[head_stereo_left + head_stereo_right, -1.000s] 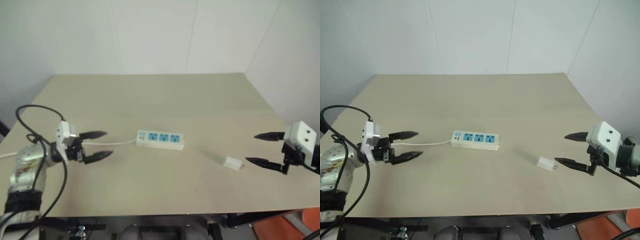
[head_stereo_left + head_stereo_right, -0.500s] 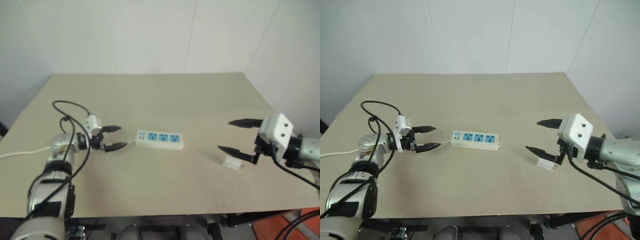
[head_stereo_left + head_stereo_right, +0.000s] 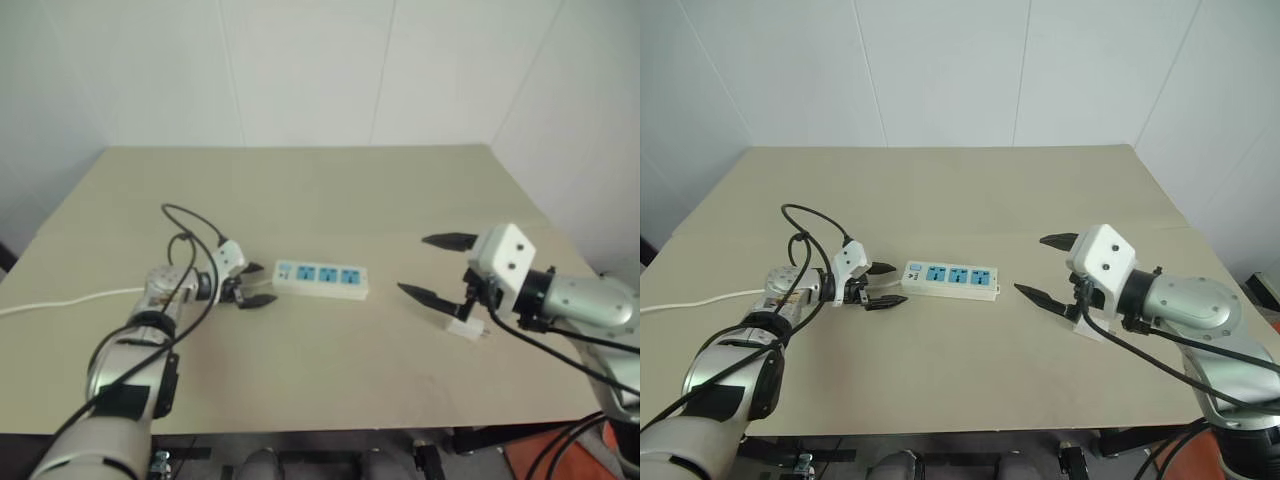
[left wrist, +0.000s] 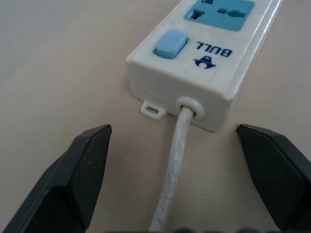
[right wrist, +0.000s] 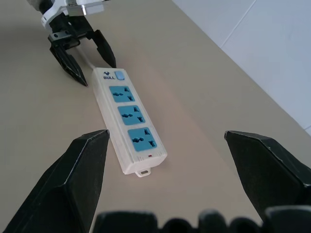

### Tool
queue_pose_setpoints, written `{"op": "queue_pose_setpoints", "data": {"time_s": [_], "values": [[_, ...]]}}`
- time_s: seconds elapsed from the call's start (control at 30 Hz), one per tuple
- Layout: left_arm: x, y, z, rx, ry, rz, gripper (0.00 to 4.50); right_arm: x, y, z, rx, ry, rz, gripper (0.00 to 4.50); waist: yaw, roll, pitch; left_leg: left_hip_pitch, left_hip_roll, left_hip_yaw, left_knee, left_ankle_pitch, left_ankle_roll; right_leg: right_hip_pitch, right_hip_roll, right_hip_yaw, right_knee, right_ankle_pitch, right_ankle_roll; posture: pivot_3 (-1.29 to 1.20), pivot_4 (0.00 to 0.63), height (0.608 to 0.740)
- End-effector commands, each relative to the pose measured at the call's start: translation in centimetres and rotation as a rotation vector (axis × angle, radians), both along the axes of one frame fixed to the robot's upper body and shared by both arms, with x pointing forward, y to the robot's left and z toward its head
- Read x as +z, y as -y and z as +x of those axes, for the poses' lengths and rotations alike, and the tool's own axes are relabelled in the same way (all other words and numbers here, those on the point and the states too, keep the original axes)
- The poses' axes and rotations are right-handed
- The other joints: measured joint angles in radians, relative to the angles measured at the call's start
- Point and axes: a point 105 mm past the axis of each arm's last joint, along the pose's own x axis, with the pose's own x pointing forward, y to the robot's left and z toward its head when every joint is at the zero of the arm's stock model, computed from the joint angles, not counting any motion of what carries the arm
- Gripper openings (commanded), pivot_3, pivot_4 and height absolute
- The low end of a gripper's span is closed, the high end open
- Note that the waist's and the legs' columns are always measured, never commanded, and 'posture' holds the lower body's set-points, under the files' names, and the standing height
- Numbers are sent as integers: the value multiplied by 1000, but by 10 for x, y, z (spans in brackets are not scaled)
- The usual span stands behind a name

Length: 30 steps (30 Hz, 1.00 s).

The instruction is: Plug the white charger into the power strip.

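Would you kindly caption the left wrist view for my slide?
Open left gripper straddles the cord at the power strip's switch end.

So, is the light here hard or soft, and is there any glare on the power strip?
Left wrist view: the power strip throws only a faint, soft-edged shadow on the table, so the light is soft. Right wrist view: its three blue outlets read plainly, with no glare. Right eye view: the tabletop is evenly lit, with no hard shadows.
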Motion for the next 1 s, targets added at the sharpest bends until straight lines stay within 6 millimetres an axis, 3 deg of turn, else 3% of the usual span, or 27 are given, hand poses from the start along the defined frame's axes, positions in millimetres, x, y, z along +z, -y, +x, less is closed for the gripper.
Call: {"op": "queue_pose_setpoints", "data": {"time_s": [0.03, 0.4, 0.83, 1.0], "values": [[0, -3, 4, 45, -22, 3, 3630, 7, -6, -3, 8, 43, -3, 4500, -1, 0, 0, 0, 0, 0, 0, 0, 0, 0, 0, 0, 0, 0, 0, 0, 150, 740], [9, 4, -4, -66, -70, -40, 85, 1, -13, 3, 0, 39, 8, 4500, -2, 0, 0, 2, 0, 0, 1, 0, 0, 1, 0, 0, 1, -1, 2, 0, 150, 740], [33, -9, -30, -250, -51, -103, 20, -3, -17, 8, -2, 42, 36, 4500, -3, 0, 0, -1, 0, -1, -1, 0, 0, -1, 0, 0, 1, 0, 0, 0, 150, 740], [40, -6, -51, -187, -59, -79, 20, -8, -18, 10, 4, 34, 42, 4500, -9, 0, 0, -1, 1, -1, 0, 0, 0, -1, 0, 0, 1, 0, -1, 0, 150, 740]]}}
